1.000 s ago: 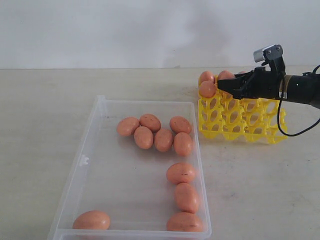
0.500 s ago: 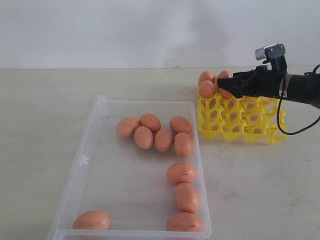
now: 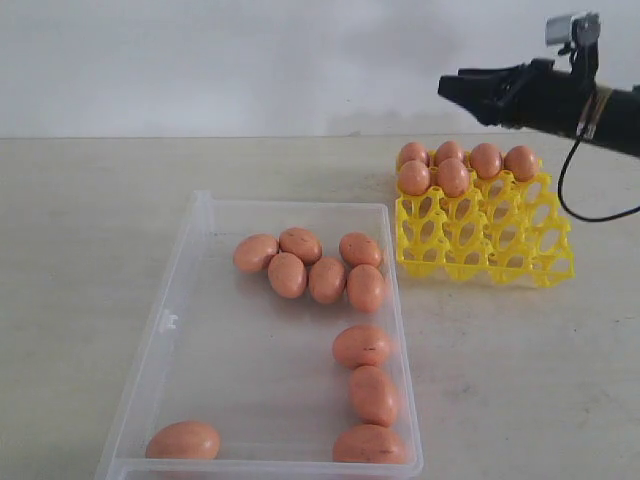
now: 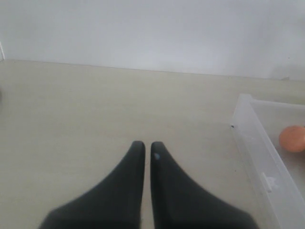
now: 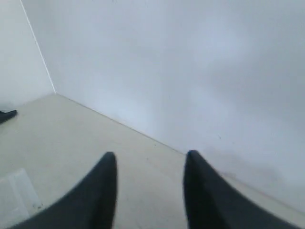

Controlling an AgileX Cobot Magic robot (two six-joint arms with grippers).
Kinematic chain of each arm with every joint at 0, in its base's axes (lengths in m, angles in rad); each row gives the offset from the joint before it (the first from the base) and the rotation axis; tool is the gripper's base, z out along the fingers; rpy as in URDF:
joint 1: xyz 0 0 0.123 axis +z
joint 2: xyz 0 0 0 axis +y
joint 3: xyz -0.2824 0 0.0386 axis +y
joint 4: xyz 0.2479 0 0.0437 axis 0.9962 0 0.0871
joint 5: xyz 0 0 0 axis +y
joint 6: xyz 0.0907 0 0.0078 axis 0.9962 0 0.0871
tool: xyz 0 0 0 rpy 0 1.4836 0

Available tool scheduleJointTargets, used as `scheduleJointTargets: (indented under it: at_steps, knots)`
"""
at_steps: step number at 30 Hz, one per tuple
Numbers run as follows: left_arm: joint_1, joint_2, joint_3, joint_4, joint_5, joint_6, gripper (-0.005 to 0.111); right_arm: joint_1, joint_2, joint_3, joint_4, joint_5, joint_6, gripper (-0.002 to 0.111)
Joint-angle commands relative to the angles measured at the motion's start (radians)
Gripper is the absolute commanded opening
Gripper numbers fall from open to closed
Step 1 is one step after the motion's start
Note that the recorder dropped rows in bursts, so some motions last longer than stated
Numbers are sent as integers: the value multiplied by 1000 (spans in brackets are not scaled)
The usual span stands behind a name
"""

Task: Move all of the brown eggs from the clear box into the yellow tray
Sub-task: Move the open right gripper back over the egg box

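Several brown eggs lie in the clear box: a cluster at its far end, three along its right wall and one in the near left corner. The yellow tray stands to the right of the box with several brown eggs in its two back rows. My right gripper hangs open and empty, well above the tray's back edge. My left gripper is shut on nothing, high over bare table; its view shows a corner of the clear box and one egg.
Everything rests on a pale beige table with a white wall behind it. The right arm's black cable loops down beside the tray's far right corner. The left arm is outside the exterior view.
My right gripper has lifted straight up, away from the tray's back rows. The eggs it was covering there now show. The eggs in the box have not moved.
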Motion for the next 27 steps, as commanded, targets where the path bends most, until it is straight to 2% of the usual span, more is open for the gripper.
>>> scheduleJointTargets:
  at_steps: [1, 5, 9, 12, 14, 15, 19, 22, 27]
  knots:
    - [3, -2, 3, -3, -7, 2, 4, 1, -178, -6, -222, 165, 169, 0]
    - [3, -2, 3, -3, -7, 2, 4, 45, -306, -6, -575, 498, 415, 0]
    - [3, -2, 3, -3, -7, 2, 4, 87, -407, 58, -575, 982, 649, 0]
    - [3, -2, 3, -3, -7, 2, 4, 105, -467, 107, -575, 1237, 608, 0]
    - [3, -2, 3, -3, -7, 2, 4, 107, -491, 132, -552, 1361, 450, 0]
    - [3, -2, 3, -3, -7, 2, 4, 107, -499, 139, -490, 1407, 352, 0]
    - [3, -2, 3, -3, -7, 2, 4, 105, -503, 137, 69, 1734, -280, 0]
    - [3, -2, 3, -3, -7, 2, 4, 87, -486, 137, 404, 1874, -544, 0]
    - [3, -2, 3, -3, -7, 2, 4, 87, -487, 137, 880, 1886, -841, 0]
